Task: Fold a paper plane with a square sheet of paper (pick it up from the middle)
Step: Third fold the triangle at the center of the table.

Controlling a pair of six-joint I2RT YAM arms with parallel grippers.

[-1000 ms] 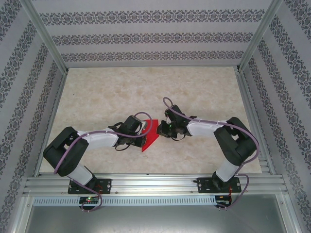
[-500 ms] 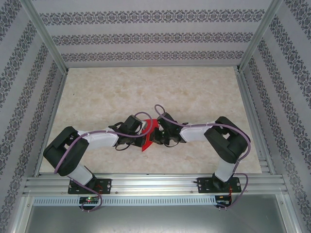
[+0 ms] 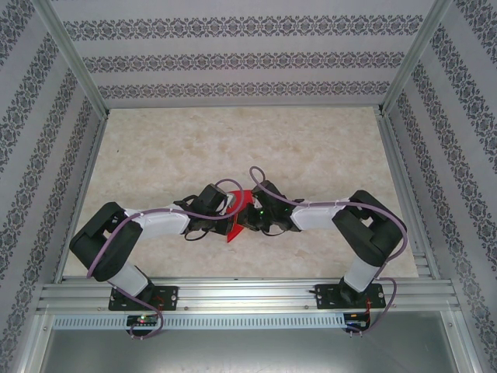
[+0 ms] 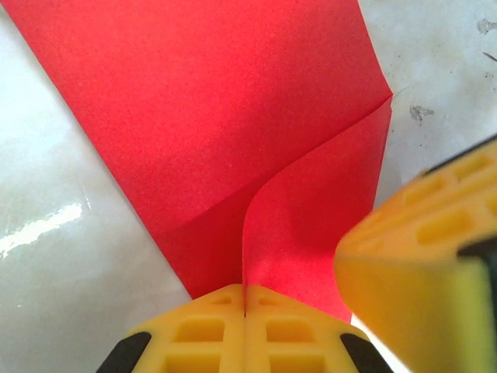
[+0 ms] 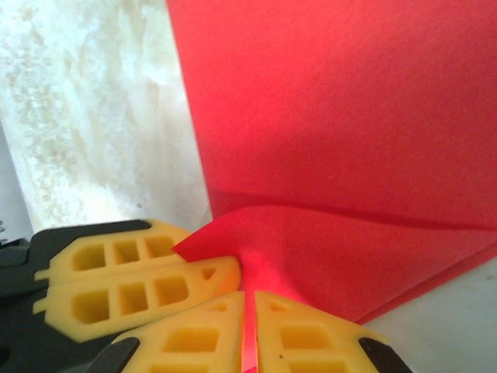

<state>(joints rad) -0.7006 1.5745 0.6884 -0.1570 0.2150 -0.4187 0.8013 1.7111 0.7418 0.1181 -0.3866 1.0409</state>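
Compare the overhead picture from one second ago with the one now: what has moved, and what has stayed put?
The right gripper slid left toward the left gripper, covering the right part of the red paper, so the paper looks narrower from above. Only the left gripper is shut on the paper. The left gripper and the paper's spot on the table stayed the same.

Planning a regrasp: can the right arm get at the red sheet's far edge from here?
Probably yes, once it draws back: the right fingers are partly open around a lifted fold of the sheet, beside the left fingers; the sheet's far part looks uncovered.
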